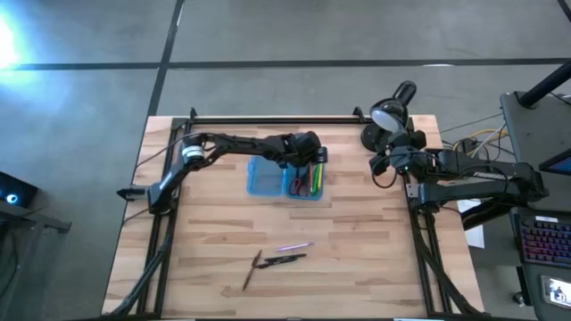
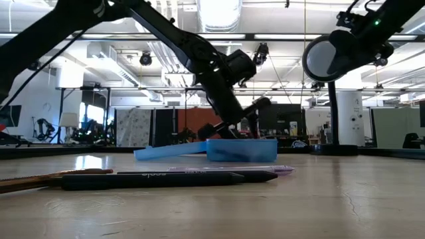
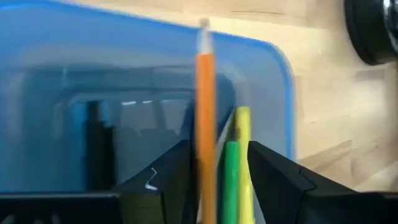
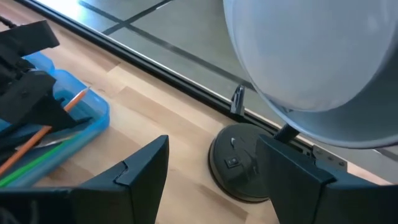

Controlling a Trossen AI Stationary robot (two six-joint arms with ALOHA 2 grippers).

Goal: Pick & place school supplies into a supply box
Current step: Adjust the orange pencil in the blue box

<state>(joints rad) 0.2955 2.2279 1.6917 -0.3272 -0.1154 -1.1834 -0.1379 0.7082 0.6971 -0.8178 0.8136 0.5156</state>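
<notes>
The translucent blue supply box [image 1: 266, 178] lies open near the table's middle. Its right half holds green [image 3: 231, 180] and yellow [image 3: 242, 130] pens and something red [image 1: 298, 185]. My left gripper [image 1: 314, 160] hangs open over that half, with an orange pencil [image 3: 205, 112] between its fingers. The pencil's tip [image 4: 81, 96] pokes up past the box's rim. A pink pen [image 1: 294, 247], a black pen [image 1: 284, 259] and a brown pencil [image 1: 252, 270] lie on the table toward the near edge. My right gripper [image 1: 382, 168] waits open at the right, beside the lamp's base. My left gripper [image 3: 217, 180] has the orange pencil running lengthwise between its open fingers, close to one finger [image 3: 171, 177]. Whether that finger touches it I cannot tell. The pencil slants, with its tip above the box's rim [image 4: 93, 106].
A black desk lamp stands at the far right, its base [image 4: 239, 162] on the table and its head [image 4: 323, 62] above my right gripper [image 4: 211, 180]. A black rail runs along the table's far edge [image 1: 268, 119]. Bare wood lies between the box and the loose pens.
</notes>
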